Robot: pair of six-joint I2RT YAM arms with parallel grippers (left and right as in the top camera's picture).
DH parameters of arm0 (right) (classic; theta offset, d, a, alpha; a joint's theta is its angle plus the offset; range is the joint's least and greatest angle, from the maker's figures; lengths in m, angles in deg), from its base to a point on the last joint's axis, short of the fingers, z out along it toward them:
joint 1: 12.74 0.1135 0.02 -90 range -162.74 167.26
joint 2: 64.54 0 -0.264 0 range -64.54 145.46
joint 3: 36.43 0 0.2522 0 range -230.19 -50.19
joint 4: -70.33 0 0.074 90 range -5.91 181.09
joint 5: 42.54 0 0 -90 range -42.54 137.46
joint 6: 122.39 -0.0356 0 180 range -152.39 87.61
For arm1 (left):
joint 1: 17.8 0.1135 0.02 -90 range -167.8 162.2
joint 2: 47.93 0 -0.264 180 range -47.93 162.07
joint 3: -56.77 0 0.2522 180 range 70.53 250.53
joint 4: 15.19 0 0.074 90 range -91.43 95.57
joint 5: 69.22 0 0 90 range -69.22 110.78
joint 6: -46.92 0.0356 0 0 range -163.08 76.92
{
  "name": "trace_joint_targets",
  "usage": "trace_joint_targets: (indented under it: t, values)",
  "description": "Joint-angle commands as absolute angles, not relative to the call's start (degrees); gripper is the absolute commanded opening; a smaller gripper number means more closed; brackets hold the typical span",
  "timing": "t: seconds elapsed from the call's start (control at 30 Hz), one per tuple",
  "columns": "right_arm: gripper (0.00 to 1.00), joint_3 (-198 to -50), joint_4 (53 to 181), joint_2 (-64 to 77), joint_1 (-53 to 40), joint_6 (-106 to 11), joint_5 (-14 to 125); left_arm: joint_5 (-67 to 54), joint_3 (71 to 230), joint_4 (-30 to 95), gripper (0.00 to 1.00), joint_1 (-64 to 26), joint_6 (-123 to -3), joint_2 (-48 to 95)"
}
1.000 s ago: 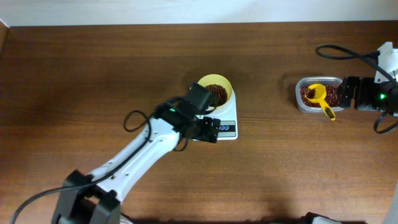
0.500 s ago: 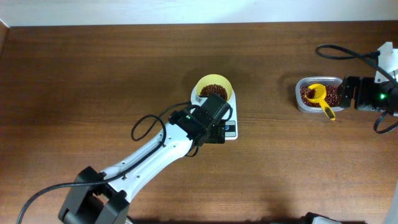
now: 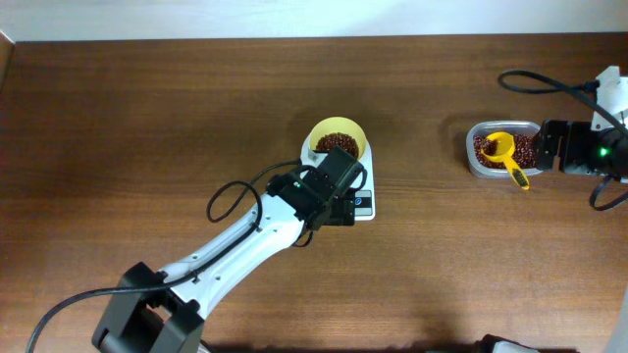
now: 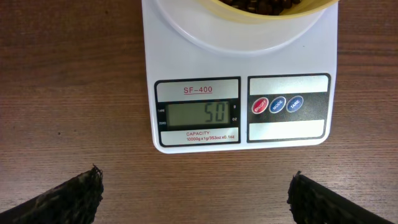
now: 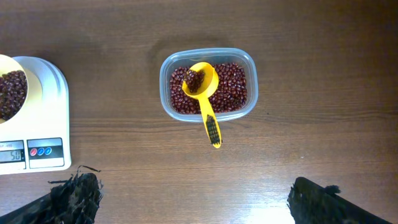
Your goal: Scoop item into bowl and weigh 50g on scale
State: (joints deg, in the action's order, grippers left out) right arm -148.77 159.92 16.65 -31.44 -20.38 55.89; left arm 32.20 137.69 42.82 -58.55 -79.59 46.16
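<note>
The white scale (image 3: pixel 364 204) stands mid-table with the pale-yellow bowl (image 3: pixel 339 134) on it, holding dark red-brown beans (image 3: pixel 339 144). My left gripper (image 3: pixel 337 210) hovers over the scale's front edge, open and empty. In the left wrist view its gripper (image 4: pixel 196 186) frames bare wood just in front of the scale (image 4: pixel 292 68), whose display (image 4: pixel 198 113) reads 50; the bowl (image 4: pixel 273 15) shows at the top edge. My right gripper (image 5: pixel 194 186) is open and empty, short of the clear tub (image 5: pixel 208 84) of beans (image 5: pixel 235 93).
A yellow scoop (image 5: pixel 204 87) lies in the tub with some beans in its cup, its handle sticking out over the near rim. The tub (image 3: pixel 502 149) sits at the right side, next to the right arm (image 3: pixel 589 152). A black cable loops behind it.
Over the last second the left gripper turned a little in place, over the scale's front, and has since held still. The right arm, tub and scoop have not moved.
</note>
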Motion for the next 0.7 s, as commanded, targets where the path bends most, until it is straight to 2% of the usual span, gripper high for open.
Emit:
trace_joint_targets:
  t: [0.0, 0.23, 0.3, 0.4, 0.57, 0.67]
  values:
    - [0.99, -149.4, 159.8, 16.6, -31.5, -20.6, 55.8, 34.1, 137.3, 42.8, 0.99, -58.6, -80.4, 46.6]
    - [0.99, -149.4, 159.8, 16.6, -31.5, -20.6, 55.8, 34.7, 137.1, 44.7, 0.99, -56.5, -67.4, 40.2]
    - [0.99, -149.4, 159.8, 16.6, -31.5, -20.6, 55.8, 35.3, 136.0, 49.4, 0.99, -53.8, -66.1, 33.6]
    - [0.99, -149.4, 159.8, 16.6, -31.5, -20.6, 55.8, 35.4, 130.7, 49.8, 0.99, -49.1, -65.2, 21.7]
    - [0.99, -149.4, 159.8, 16.6, -31.5, -20.6, 55.8, 34.4, 114.0, 36.7, 0.99, -45.0, -61.5, 3.3]
    - [0.99, -149.4, 159.8, 16.6, -31.5, -20.6, 55.8, 28.2, 102.5, 21.8, 0.99, -40.2, -52.5, -7.3]
